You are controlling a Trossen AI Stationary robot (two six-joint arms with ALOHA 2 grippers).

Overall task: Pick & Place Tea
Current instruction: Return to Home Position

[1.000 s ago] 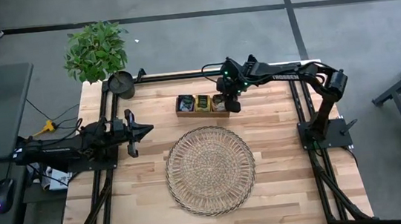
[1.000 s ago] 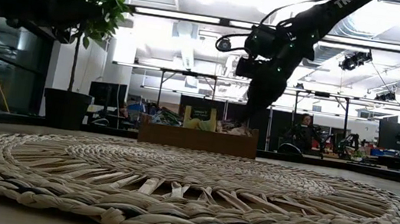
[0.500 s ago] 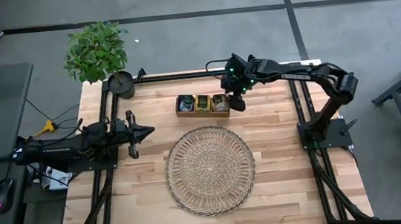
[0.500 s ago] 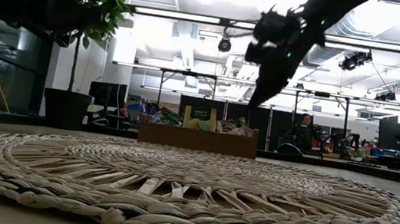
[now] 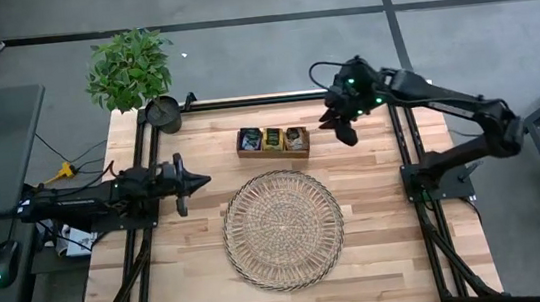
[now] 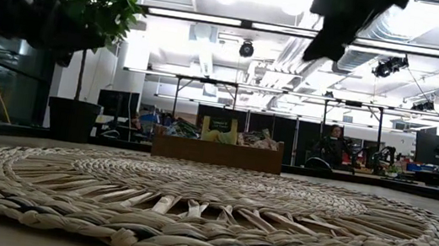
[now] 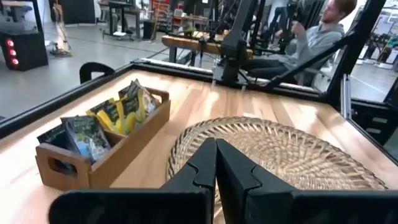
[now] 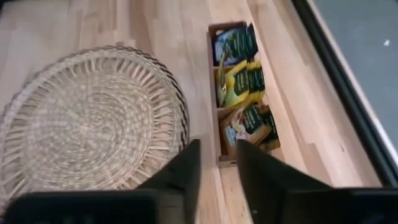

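Observation:
The tea sachets (image 8: 244,81) stand on edge in a small wooden box (image 5: 272,142) at the table's far middle; they also show in the left wrist view (image 7: 106,118). A round woven tray (image 5: 283,229) lies flat on the table, nearer than the box. My right gripper (image 5: 346,135) hangs high in the air to the right of the box, slanting down. It is open, with nothing between its fingers (image 8: 186,174). My left gripper (image 5: 203,179) waits shut at the table's left side, pointing level toward the tray (image 7: 280,155).
A potted plant (image 5: 131,70) stands at the far left corner. Dark frame rails (image 5: 405,137) run along the table's left, right and far sides. Bare wood lies between the box and the right rail. A person (image 7: 314,31) sits beyond the table.
My right gripper has risen from just over the box's right end. It has drawn back toward the table's right edge and now hangs well above the table. The box and the sachets have stayed in place.

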